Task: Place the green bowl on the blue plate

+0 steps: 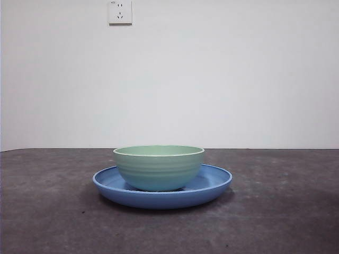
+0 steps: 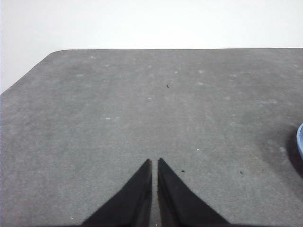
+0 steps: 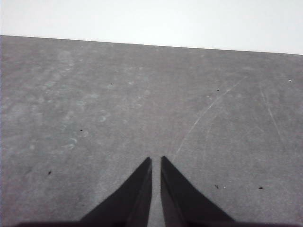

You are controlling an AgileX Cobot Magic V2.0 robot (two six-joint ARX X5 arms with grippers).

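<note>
Placement is judged complete, since the green bowl (image 1: 159, 166) is seen upright inside the blue plate (image 1: 214, 182), whose edge is glimpsed beside the left gripper (image 2: 154, 163), while the right gripper (image 3: 155, 161) is likewise pressed together over bare table (image 3: 94, 104).

You have one green bowl (image 1: 159, 167) in the front view. You have one blue plate (image 1: 212, 182) there as well; the left wrist view shows only a sliver of its rim (image 2: 300, 141). You have one grey table (image 1: 47, 211) and one white wall socket (image 1: 120, 11). You can count two grippers: one left gripper (image 2: 154, 163) and one right gripper (image 3: 155, 161), each with two black jaws.
</note>
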